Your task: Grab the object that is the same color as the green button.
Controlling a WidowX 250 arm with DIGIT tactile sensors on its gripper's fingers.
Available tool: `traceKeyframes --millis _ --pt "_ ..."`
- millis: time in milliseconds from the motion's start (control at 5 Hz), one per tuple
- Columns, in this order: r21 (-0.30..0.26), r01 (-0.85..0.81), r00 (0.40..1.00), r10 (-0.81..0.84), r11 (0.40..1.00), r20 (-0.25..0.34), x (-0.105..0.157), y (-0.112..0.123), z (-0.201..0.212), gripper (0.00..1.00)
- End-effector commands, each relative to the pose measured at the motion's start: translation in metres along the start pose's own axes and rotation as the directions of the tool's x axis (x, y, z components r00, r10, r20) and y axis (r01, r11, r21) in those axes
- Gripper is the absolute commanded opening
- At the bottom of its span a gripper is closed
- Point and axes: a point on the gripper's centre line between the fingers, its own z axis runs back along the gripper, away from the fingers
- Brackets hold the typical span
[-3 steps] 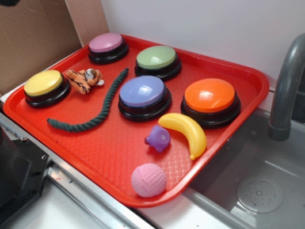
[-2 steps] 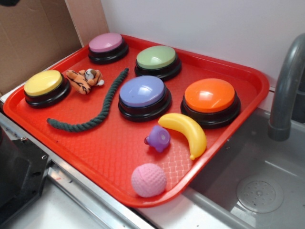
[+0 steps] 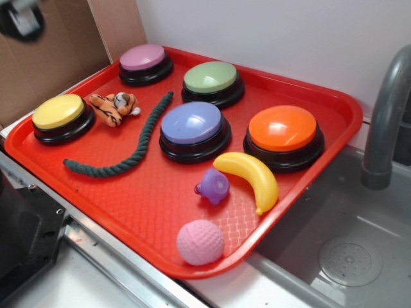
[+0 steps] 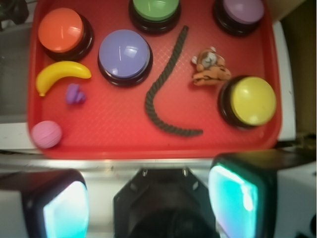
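Note:
The dark green rope (image 3: 142,136) lies loose on the red tray (image 3: 148,205), curving from beside the lavender-blue button toward the yellow one. In the wrist view the rope (image 4: 150,97) runs down the tray's middle and hooks right. The pale green button (image 3: 210,77) stands at the tray's back, its top cut off in the wrist view (image 4: 154,9). My gripper (image 4: 148,198) hovers high above the tray's near edge, open, with nothing between its teal pads (image 4: 233,196). It is well apart from the rope.
On the tray also sit a tiger plush (image 3: 114,106), yellow button (image 3: 59,112), pink button (image 3: 142,58), lavender-blue button (image 3: 191,123), orange button (image 3: 283,129), banana (image 3: 252,176), purple toy (image 3: 213,185) and pink ball (image 3: 200,242). A sink with a grey faucet (image 3: 385,122) lies right.
A blurred dark part of my arm has come into the exterior view's top left corner. Nothing on the tray has moved.

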Motion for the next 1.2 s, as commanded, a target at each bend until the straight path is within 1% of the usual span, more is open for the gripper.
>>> traceKeyframes --millis 0,200,400,600,800,1000 --pt "0.037 0.150 0.976 -0.154 0.988 0.153 0.024 -0.007 -0.065 1.00" --pt "0.035 0.165 0.972 -0.168 0.986 0.165 0.026 -0.002 -0.101 1.00" --pt "0.042 0.141 0.978 -0.146 0.989 0.147 0.026 0.001 -0.133 1.00" --pt "0.039 0.122 0.986 -0.126 0.992 0.106 0.025 0.006 -0.159 1.00" --pt "0.020 0.114 0.988 -0.115 0.993 0.105 0.024 0.008 -0.177 1.00" --pt "0.014 0.109 0.990 -0.110 0.994 0.087 0.023 0.007 -0.186 0.15"
